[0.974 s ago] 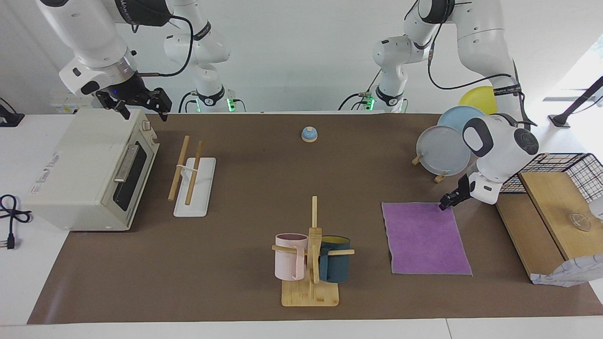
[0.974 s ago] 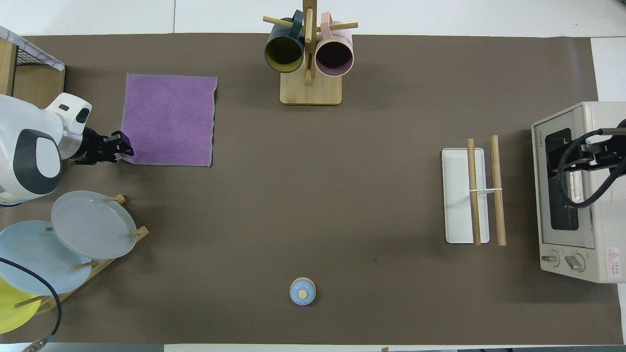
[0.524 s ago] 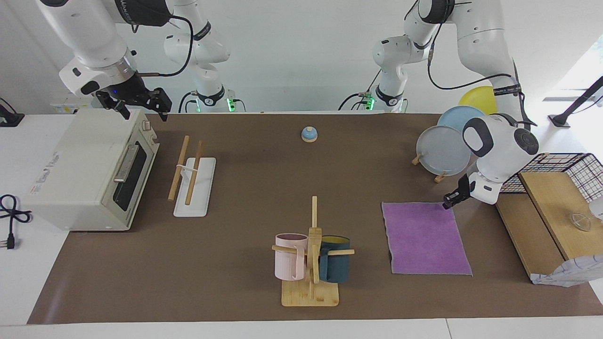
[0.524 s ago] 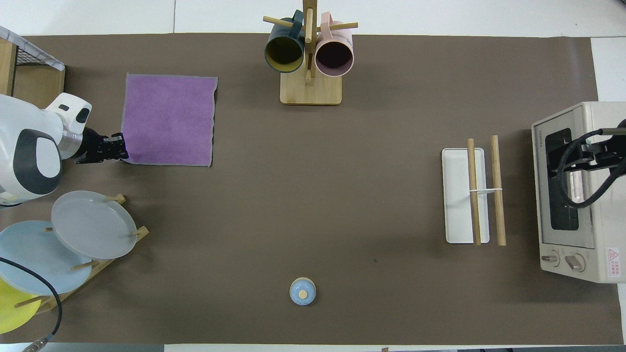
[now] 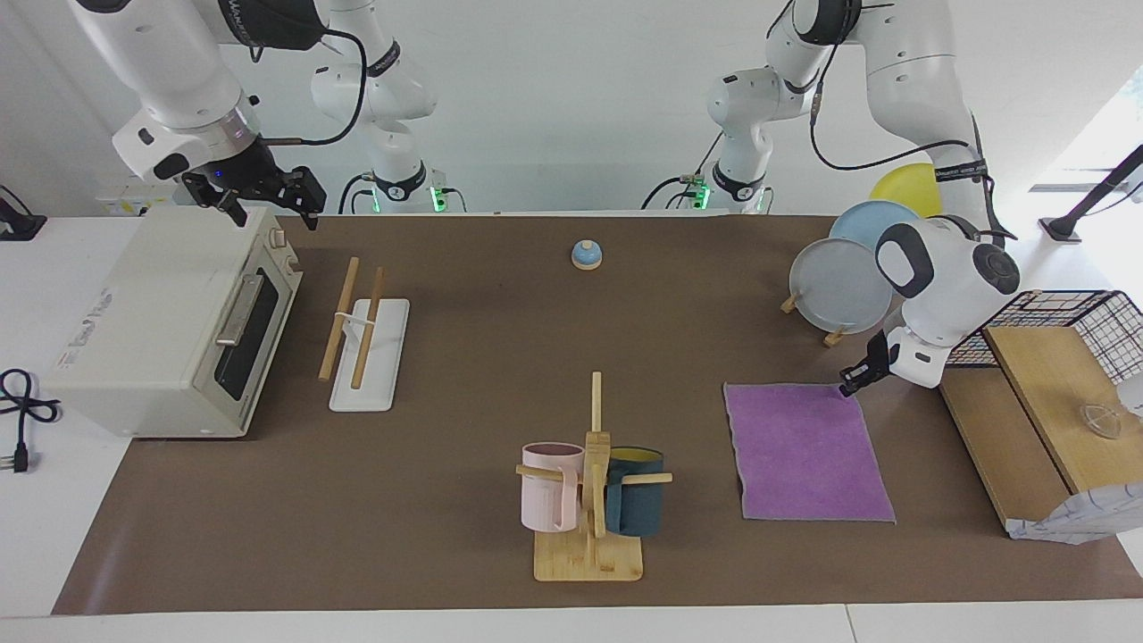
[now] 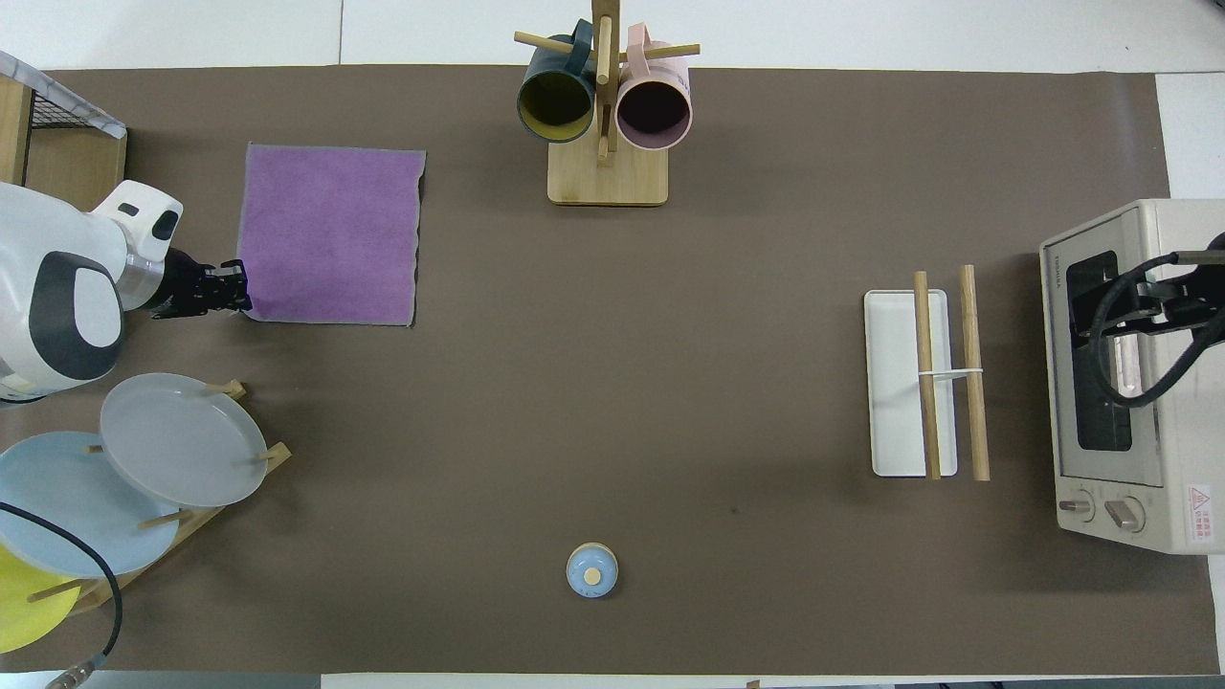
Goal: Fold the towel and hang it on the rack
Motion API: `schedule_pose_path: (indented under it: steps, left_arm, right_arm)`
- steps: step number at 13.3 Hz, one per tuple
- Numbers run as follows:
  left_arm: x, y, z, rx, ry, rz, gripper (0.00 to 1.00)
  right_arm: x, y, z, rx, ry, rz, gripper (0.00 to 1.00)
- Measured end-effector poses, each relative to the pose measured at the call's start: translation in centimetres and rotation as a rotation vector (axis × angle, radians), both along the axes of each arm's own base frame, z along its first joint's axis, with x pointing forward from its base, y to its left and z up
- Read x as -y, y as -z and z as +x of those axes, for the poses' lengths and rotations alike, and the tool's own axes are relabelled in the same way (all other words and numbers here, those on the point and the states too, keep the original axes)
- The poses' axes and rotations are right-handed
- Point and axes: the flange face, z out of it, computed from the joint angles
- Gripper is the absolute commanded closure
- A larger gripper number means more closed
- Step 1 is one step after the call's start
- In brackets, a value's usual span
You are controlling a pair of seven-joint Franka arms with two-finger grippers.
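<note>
Towel (image 5: 808, 451) first: in your facing view it lies flat, purple face up, toward the left arm's end of the table, and the left gripper (image 5: 849, 381) sits low at the corner nearest the robots. You cannot tell from here whether its jaws are spread or pinching the cloth. This view alone shows you the right gripper (image 5: 268, 198) clear above the oven (image 5: 170, 321), jaws spread, waiting. The rack (image 5: 366, 344) stands beside the oven, well apart from the left jaws.

Overhead, you see the left gripper (image 6: 233, 290) just at the towel's (image 6: 330, 234) edge, tips meeting the corner; the jaw state stays unreadable. Here too you see the towel's whole square outline and the rack's (image 6: 909, 383) two rods side by side. The right gripper (image 6: 1172, 308) shows over the oven (image 6: 1139, 373).

Against a second ago, the left gripper has stayed at the towel's corner, and you cannot tell whether its jaws have moved; the towel has not shifted.
</note>
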Motion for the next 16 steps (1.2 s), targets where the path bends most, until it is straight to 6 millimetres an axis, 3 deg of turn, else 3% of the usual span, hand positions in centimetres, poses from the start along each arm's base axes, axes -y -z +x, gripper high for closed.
schedule_pose_path:
  steps: [3, 6, 8, 10, 13, 15, 16]
  left_arm:
    - [0.9, -1.6, 0.7, 0.045, 0.076, 0.011, 1.0]
    - [3.5, -5.1, 1.0, 0.115, 0.216, 0.027, 1.0]
    - [7.5, -7.4, 0.7, 0.155, 0.357, 0.073, 1.0]
    - [13.1, -9.0, -0.3, 0.179, 0.487, 0.097, 1.0]
    - [20.8, -8.6, -2.7, 0.173, 0.639, 0.108, 1.0]
    - [23.7, -6.0, -4.7, 0.164, 0.685, 0.127, 0.01]
    - [24.3, -4.1, -5.7, 0.166, 0.673, 0.129, 0.0]
  right_arm:
    - [0.0, 0.0, 0.0, 0.0, 0.0, 0.0, 0.0]
    - [0.0, 0.0, 0.0, 0.0, 0.0, 0.0, 0.0]
    - [0.0, 0.0, 0.0, 0.0, 0.0, 0.0, 0.0]
    - [0.0, 0.0, 0.0, 0.0, 0.0, 0.0, 0.0]
    - [0.0, 0.0, 0.0, 0.0, 0.0, 0.0, 0.0]
    - [0.0, 0.0, 0.0, 0.0, 0.0, 0.0, 0.0]
    - [0.0, 0.0, 0.0, 0.0, 0.0, 0.0, 0.0]
